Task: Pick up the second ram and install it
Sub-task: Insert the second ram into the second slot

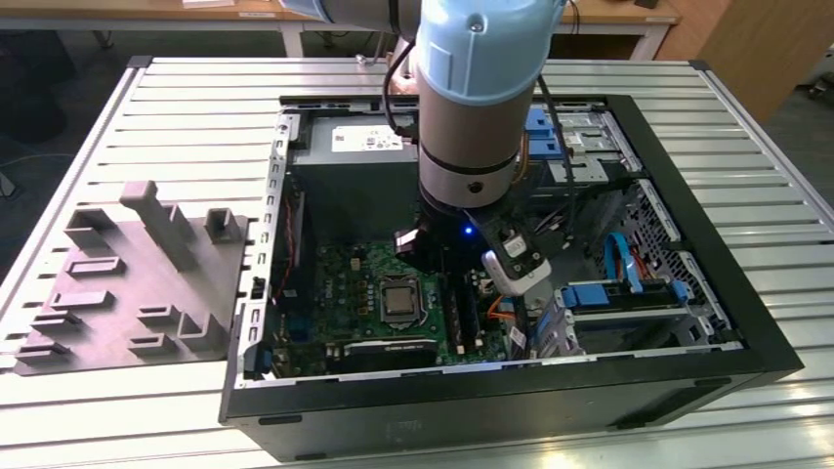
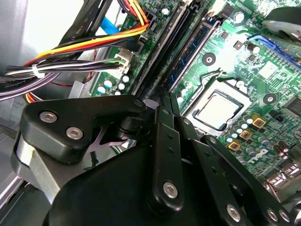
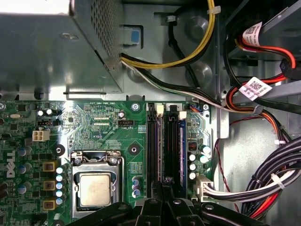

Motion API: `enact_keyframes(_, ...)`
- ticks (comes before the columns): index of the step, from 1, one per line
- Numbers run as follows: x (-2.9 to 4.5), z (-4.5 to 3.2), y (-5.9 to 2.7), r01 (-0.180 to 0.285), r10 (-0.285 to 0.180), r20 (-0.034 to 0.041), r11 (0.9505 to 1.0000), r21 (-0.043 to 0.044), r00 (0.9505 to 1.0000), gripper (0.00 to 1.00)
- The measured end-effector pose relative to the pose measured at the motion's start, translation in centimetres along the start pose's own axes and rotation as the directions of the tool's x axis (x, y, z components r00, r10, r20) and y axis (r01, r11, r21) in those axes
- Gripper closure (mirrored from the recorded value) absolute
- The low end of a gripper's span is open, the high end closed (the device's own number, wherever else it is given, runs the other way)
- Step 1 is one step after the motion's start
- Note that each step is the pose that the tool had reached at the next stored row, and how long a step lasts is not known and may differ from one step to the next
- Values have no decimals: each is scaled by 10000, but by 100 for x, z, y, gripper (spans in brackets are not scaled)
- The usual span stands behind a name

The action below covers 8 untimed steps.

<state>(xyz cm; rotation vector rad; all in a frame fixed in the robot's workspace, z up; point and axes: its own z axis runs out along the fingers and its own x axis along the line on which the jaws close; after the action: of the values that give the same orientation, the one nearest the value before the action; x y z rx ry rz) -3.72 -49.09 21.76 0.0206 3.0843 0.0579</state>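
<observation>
Aluminium slats make up the table (image 1: 195, 107) on which an open desktop computer case (image 1: 769, 342) lies on its side, with a grey moulded tray (image 1: 131, 283) of raised blocks beside it towards the exterior view's left. The arm (image 1: 476, 88) reaches straight down into the case, and the gripper (image 1: 450, 272) hangs low over the green motherboard (image 1: 346, 283), close to the CPU socket (image 1: 397, 296) on the side towards the exterior view's right. In both wrist views the gripper's (image 3: 163, 186) black tip (image 2: 167, 101) sits right above the long black slot rails (image 3: 153, 146), at the end of the rails nearest the camera. A dark blue-green ram (image 3: 182, 150) stands seated on edge in the slot furthest from the CPU (image 3: 94, 188), running parallel to the empty rails; the same ram (image 2: 193, 52) shows as a bluish strip in the second wrist view, between the rails and the socket's metal frame (image 2: 218, 108). I cannot tell whether this is the second ram, nor whether the gripper, which is together, is clamped on anything. Beyond the slots, a bundle of yellow, red and black cables (image 3: 197, 47) runs from the grey power supply box (image 3: 47, 42) across the case wall.
</observation>
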Motion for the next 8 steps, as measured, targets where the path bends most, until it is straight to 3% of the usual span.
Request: enact_keyframes(8, 1, 20, -1, 0, 0, 1, 10000, -2, 10000, 89)
